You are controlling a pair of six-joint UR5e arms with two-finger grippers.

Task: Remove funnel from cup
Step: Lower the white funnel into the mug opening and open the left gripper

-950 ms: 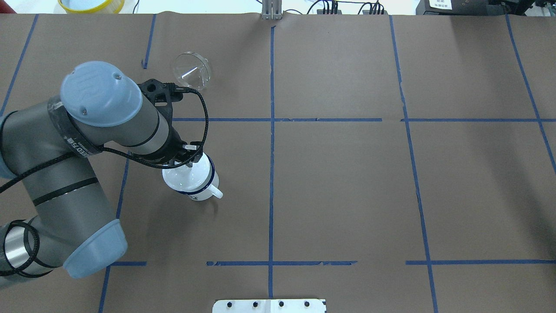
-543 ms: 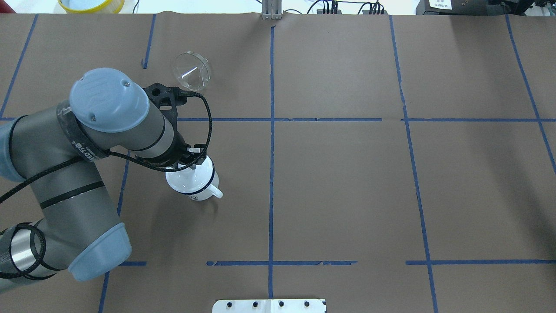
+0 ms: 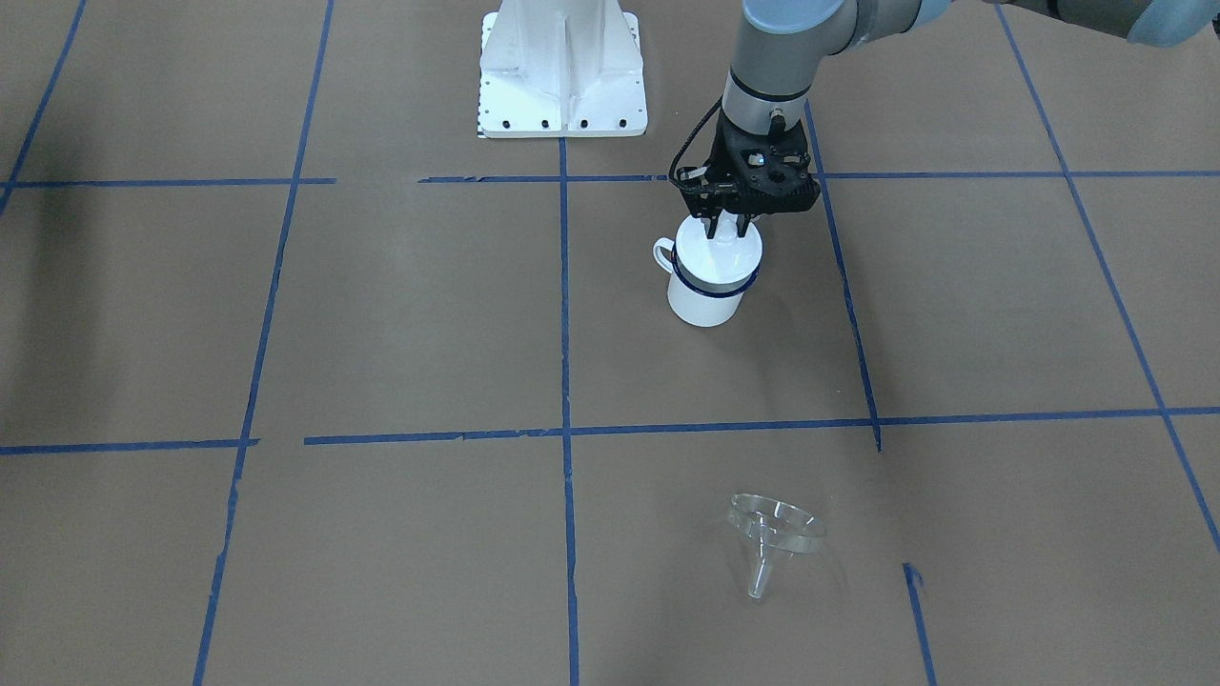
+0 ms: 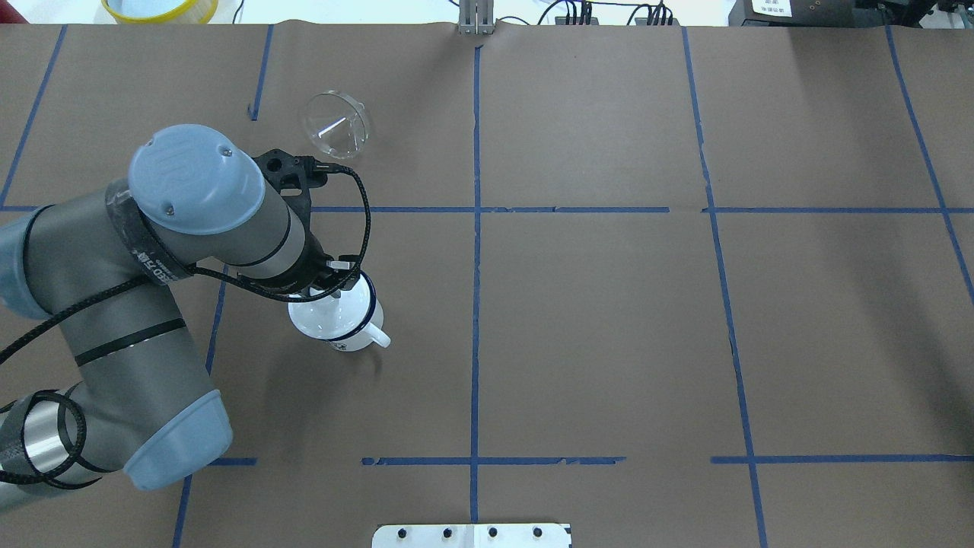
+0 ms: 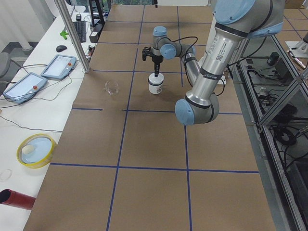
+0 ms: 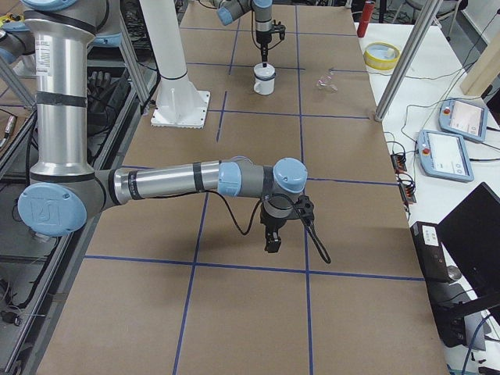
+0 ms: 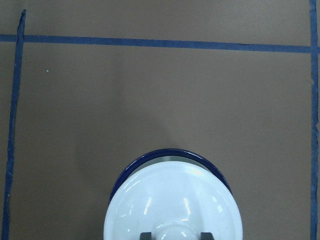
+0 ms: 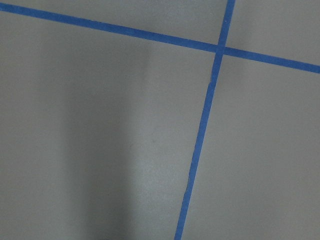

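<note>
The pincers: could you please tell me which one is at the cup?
The left pincer: its tips flank the knob of the lid just above the cup, whereas the right pincer hangs far from it.

Robotics lab: paper-covered table (image 4: 609,342) w/ blue tape grid (image 4: 476,304), teach pendants (image 5: 58,66) (side bench (image 5: 19,115)).

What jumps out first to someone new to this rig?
The left gripper hangs over the cup on the robot's left half of the table, with its fingers on either side of the knob of a white lid held just above the cup. The clear funnel lies on its side on the brown paper, apart from the cup and farther from the robot.
</note>
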